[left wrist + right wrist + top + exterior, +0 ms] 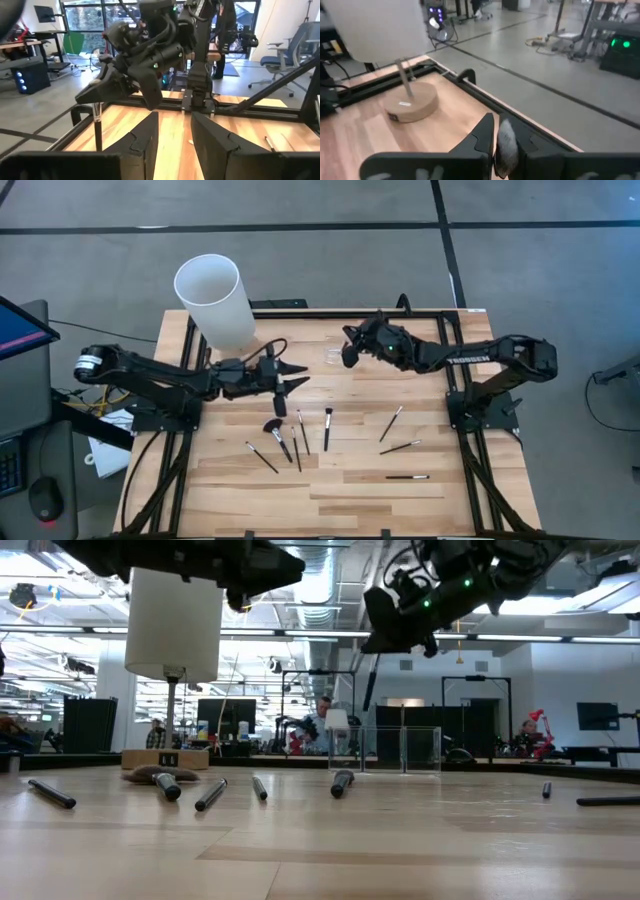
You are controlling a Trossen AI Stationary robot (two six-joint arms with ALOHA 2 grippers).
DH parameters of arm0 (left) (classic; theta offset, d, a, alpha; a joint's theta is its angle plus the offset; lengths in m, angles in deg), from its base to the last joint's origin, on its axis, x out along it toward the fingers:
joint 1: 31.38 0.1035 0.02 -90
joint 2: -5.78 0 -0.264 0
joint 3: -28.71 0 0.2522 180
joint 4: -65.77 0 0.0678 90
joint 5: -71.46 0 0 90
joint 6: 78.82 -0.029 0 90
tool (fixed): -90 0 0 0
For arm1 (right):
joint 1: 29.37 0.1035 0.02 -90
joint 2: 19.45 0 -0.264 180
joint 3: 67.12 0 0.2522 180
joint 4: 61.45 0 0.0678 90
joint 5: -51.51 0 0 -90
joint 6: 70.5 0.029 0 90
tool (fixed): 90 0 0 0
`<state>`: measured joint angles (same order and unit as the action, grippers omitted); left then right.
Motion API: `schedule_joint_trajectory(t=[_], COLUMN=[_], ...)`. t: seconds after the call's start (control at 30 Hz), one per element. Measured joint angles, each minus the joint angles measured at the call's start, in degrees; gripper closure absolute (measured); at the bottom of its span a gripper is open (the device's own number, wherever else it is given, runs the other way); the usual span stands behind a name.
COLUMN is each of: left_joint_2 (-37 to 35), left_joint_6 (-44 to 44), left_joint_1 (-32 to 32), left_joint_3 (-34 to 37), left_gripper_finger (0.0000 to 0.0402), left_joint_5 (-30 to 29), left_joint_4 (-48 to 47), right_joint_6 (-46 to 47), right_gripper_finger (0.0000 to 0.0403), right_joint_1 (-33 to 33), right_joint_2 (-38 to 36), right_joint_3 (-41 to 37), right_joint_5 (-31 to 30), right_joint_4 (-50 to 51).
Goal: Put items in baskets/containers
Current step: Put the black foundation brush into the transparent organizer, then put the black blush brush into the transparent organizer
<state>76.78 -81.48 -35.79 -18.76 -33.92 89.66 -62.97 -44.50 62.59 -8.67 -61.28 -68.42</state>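
Right gripper [350,352]: hanging raised above the far middle of the table, fingers pinching a makeup brush [369,683] by its upper part; in the right wrist view pale bristles are showing between the two fingers [506,142], and in the low view the dark handle is hanging down, slightly tilted.
Clear brush holder [403,749]: standing on the far part of the table, just below and beside the hanging handle; in the high view it is showing as a faint clear shape [331,357] next to the right gripper.
Left gripper [297,375]: hovering above the table to the left of the right gripper, facing it, fingers [144,142] standing apart with a clear gap and holding nothing.
Loose brushes: lying on the wooden table [350,500] nearer the front; a group of five [296,438], including the fan-headed one [277,431], is lying in front of the left gripper, and three more [400,446] are lying well apart toward the right.
White cylinder [215,300]: standing on its wooden base [412,102] at the far left corner of the table.
Background: people are sitting in the room behind the table.
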Motion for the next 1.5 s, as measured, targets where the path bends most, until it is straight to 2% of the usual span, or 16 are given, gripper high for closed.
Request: schedule_joint_trajectory(t=[0.13,0.27,0.4,0.57,0.73,1.13,1.27,1.5], left_joint_2=[-2.10,-3.30,-3.36,-2.96,-2.95,-2.95,-2.95,-2.95], left_joint_6=[0.98,1.49,1.68,1.68,1.70,2.12,2.93,2.95], left_joint_1=[0.64,0.63,0.63,0.39,0.30,0.30,0.30,0.30], left_joint_3=[1.62,2.82,3.01,3.01,3.01,3.01,3.01,3.01], left_gripper_finger=[0.0288,0.0289,0.0289,0.0289,0.0289,0.0289,0.0289,0.0289], left_joint_5=[0.00,-0.03,0.12,0.24,0.24,0.24,0.25,0.24], left_joint_4=[0.59,0.97,1.19,1.14,1.21,1.18,1.11,0.94], right_joint_6=[0.13,2.62,3.48,7.80,11.11,12.00,9.28,6.47], right_gripper_finger=[0.0397,0.0387,0.0388,0.0397,0.0379,0.0363,0.0342,0.0299], right_joint_1=[-2.33,-4.39,-5.56,-6.01,-5.90,-5.12,-4.70,-4.37], right_joint_2=[0.00,0.52,0.72,0.70,0.72,0.58,-1.82,-10.31], right_joint_3=[0.00,0.00,-1.37,-3.79,-6.46,-6.58,-5.83,-1.93], right_joint_5=[0.30,1.53,2.49,3.80,4.00,5.06,5.34,4.89], right_joint_4=[2.15,5.31,3.53,3.57,3.71,3.19,4.33,9.29])
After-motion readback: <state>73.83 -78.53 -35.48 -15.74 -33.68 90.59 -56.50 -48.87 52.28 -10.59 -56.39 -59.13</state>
